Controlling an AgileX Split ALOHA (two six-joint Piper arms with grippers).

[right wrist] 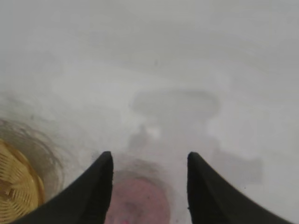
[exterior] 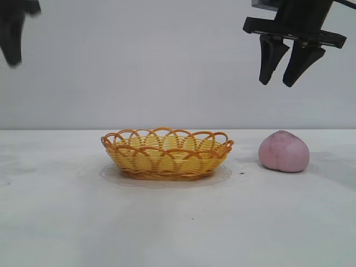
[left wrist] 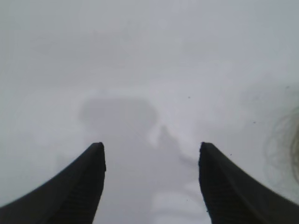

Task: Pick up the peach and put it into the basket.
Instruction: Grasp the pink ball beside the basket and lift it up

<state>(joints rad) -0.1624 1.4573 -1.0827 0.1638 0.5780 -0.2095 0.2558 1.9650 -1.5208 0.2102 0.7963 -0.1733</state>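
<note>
While our right gripper (exterior: pixel 281 82) hangs empty, jaws parted | peach (exterior: pixel 283 151) on table (exterior: pixel 178 222) directly below them | basket (exterior: pixel 167 154) off to one side | we should descend straight, straddle its middle, close gently | left gripper (exterior: pixel 12 55) agape, high, far off.

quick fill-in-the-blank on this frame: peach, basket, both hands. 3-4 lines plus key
1. The peach sits on the table, ____ the basket.
2. The basket holds ____.
3. The right hand hangs open above the ____.
4. The left hand, at the exterior view's top left corner, grips ____.

Missing words: outside; nothing; peach; nothing
</note>
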